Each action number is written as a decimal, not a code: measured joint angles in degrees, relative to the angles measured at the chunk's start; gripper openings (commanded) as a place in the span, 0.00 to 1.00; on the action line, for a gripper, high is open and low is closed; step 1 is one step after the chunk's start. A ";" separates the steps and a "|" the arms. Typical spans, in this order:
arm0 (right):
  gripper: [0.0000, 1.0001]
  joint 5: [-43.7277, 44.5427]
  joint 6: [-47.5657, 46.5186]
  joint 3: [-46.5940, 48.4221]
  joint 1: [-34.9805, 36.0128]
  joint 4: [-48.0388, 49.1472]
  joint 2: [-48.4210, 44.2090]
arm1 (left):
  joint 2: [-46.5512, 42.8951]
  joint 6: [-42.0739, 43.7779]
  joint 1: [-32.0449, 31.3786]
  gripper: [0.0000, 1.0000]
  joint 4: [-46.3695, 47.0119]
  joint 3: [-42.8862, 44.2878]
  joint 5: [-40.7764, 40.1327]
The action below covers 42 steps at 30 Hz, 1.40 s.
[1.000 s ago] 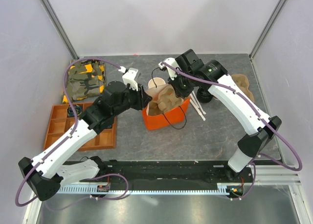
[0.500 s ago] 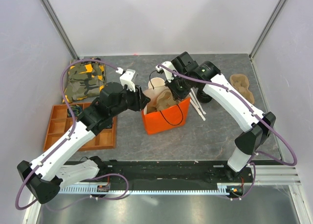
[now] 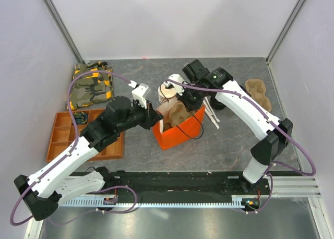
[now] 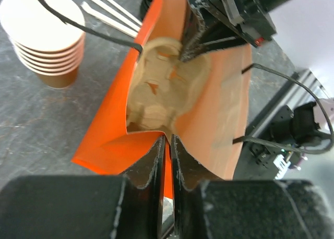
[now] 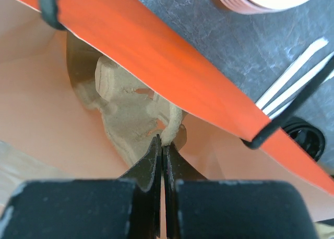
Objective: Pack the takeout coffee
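Observation:
An orange paper bag (image 3: 180, 132) stands open mid-table. My left gripper (image 3: 154, 116) is shut on the bag's near-left edge (image 4: 112, 150); in the left wrist view its tips (image 4: 167, 140) pinch the orange paper. My right gripper (image 3: 183, 104) reaches into the bag's mouth and is shut on the rim of a tan pulp cup carrier (image 5: 125, 103), which sits inside the bag (image 5: 156, 67) and shows in the left wrist view (image 4: 167, 87). The lidded takeout coffee is not clearly in view. A round black thing (image 5: 308, 140) lies beyond the bag; I cannot tell what it is.
A stack of lidless tan cups (image 3: 168, 93) stands just behind the bag. Wooden stir sticks (image 3: 213, 115) lie to its right. A second pulp carrier (image 3: 259, 90) is at far right. A camouflage pouch (image 3: 91, 85) and an orange compartment tray (image 3: 65, 137) are at left.
The right gripper has gone lower into the bag with the carrier. The left arm has shifted toward the near side with the bag's edge, and the cup stack now shows behind the bag.

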 measured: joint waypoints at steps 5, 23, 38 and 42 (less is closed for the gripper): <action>0.00 -1.57 -5.99 -1.18 -0.46 0.37 -1.27 | -2.01 -1.05 -0.79 0.28 -0.22 -1.60 0.87; 0.00 -14.43 -37.11 -10.86 -0.92 -0.66 -11.82 | -4.76 -1.27 0.24 0.40 -1.86 -1.27 -3.02; 0.00 -14.19 -42.91 -10.99 -0.92 -1.31 -12.37 | 1.53 4.44 0.28 0.23 4.02 -1.31 4.59; 0.00 -13.73 -43.34 -10.99 -0.92 -1.18 -12.37 | 1.70 5.62 0.28 0.02 4.57 -1.31 6.16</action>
